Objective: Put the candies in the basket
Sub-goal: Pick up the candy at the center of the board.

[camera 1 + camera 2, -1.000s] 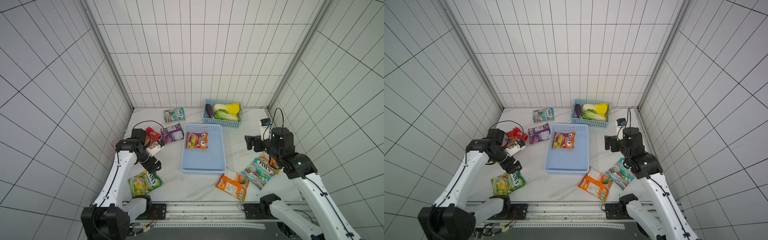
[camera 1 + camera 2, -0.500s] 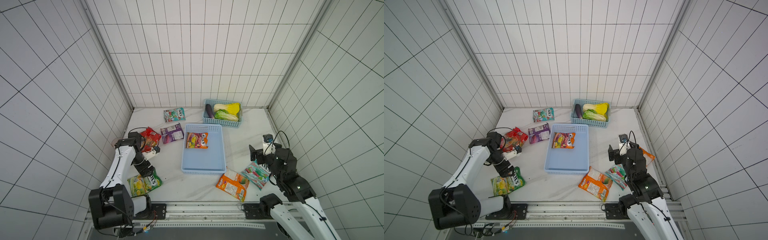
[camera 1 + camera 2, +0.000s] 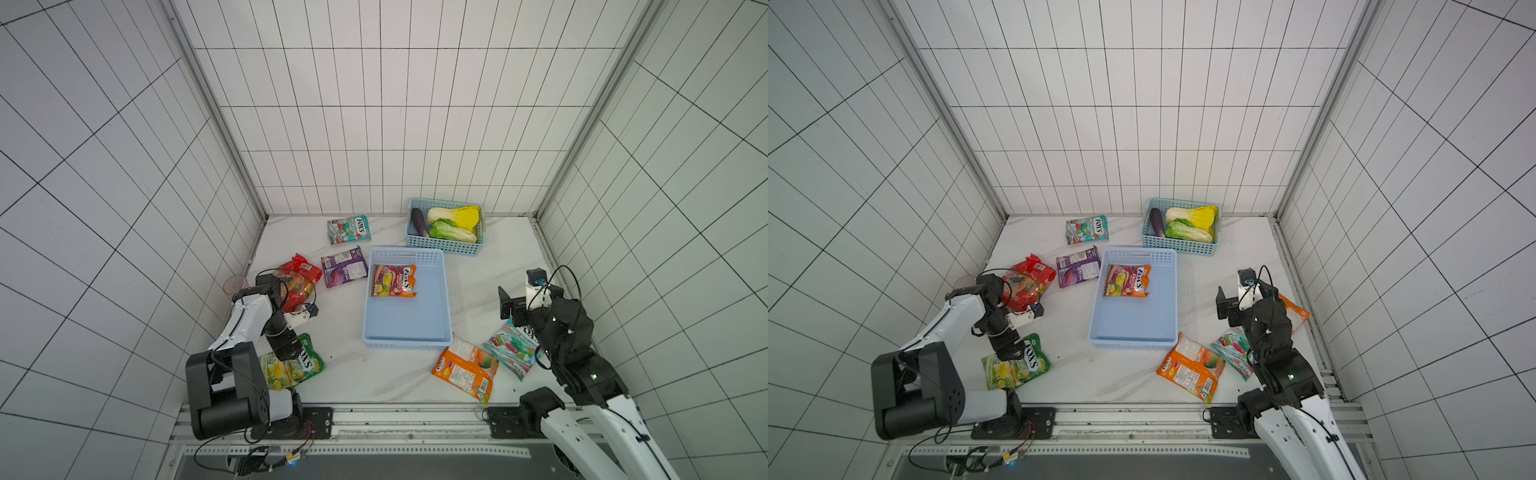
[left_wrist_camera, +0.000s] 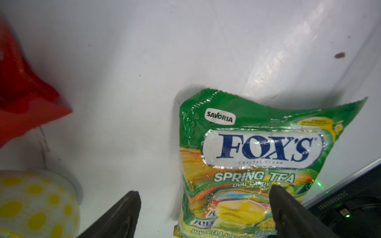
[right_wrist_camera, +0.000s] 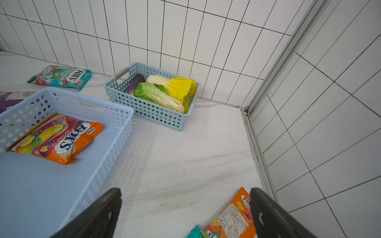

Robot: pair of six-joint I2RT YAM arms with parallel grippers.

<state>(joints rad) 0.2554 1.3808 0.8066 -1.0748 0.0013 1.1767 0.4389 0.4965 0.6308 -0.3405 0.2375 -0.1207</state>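
Since a second ago my left end effector (image 4: pixel 204 193) has dropped back, spread wide over the glossy, crinkled green-yellow FOX'S bag (image 3: pixel 306 362) on the counter (image 3: pixel 374 374) at lower left, my right end effector (image 5: pixel 185 191) still open, one orange bag (image 3: pixel 392 281) inside the basket (image 3: pixel 407 328).

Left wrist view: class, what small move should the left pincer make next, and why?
Probably lower the left pincer and close on the green Spring Tea bag. Its fingers stand open, one over the bag, one over bare table beside its edge. The bag lies flat outside the light blue basket, which holds only one orange bag.
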